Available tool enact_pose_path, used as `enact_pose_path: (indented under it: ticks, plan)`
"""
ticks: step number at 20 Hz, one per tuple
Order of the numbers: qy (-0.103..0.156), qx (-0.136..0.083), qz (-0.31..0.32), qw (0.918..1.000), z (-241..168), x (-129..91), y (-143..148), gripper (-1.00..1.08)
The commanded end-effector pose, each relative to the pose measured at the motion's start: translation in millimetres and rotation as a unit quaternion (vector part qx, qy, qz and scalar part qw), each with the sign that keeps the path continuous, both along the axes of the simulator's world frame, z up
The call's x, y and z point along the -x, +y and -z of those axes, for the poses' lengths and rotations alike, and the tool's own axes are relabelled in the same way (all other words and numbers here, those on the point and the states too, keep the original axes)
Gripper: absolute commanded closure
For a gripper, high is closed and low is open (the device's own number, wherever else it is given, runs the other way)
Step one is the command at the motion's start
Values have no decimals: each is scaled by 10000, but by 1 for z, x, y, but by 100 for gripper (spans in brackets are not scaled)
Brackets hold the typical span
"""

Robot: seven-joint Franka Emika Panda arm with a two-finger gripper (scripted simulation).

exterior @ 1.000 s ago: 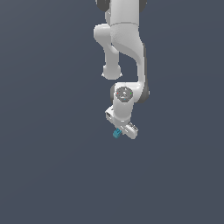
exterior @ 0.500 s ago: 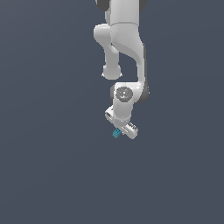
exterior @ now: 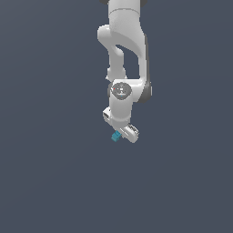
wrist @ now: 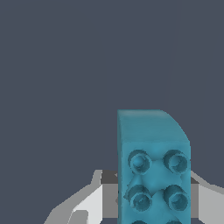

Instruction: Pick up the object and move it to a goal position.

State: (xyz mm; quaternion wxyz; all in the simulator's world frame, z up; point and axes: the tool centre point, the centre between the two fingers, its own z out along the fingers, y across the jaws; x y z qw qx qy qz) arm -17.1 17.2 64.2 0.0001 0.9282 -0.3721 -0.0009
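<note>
Clearly the pick-up looks done: the gripper (exterior: 119, 135) is closed on the teal block (wrist: 153, 168), which sits between its fingers (wrist: 89, 203) at the arm's tip. Carrying it to the goal remains; no goal marker shows.
</note>
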Motion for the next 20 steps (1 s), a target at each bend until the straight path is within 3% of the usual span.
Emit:
enact_pose_path:
  ticks: [1,11,20]
  plan:
    - [-9,0,5,10000,-20,-5,-14,108]
    - [-8,2,7,10000,-104,-25,-74,108]
    - [-9,3,5,10000,-138,-36,-99,108]
